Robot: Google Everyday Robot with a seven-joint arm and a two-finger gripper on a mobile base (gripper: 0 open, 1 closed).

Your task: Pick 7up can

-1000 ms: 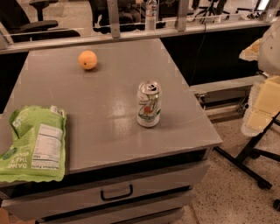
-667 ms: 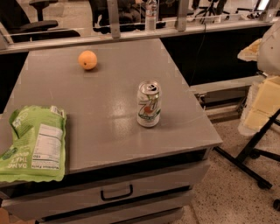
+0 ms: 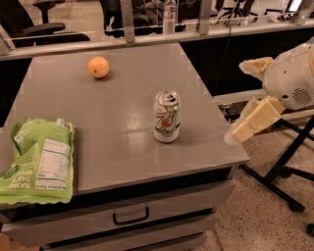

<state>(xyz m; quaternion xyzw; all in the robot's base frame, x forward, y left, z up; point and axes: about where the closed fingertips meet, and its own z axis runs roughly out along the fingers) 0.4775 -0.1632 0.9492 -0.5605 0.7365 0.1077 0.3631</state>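
In the camera view, the 7up can (image 3: 167, 117) stands upright on the grey table (image 3: 117, 142), towards the table's right half and a little back from its front edge. Its silver top faces up with the pull tab lying on it; whether it has been opened, and what is inside, cannot be told.

The gripper (image 3: 238, 100) hangs in the air to the right of the can, off the table's right edge and well apart from the can. Its two cream fingers (image 3: 257, 117) are spread wide, one above the other, with nothing between them.

Behind the can and to its left, near the far side of the table, lies an orange (image 3: 98, 66). Left of the can and nearer the front, a green bag (image 3: 39, 162) lies flat at the table's left edge, its printed label side up and its mouth not seen open. Below the can, under the tabletop, a drawer (image 3: 162, 213) with a dark handle sits closed. Far behind the can, beyond the table, a bottle (image 3: 169, 14) stands upright
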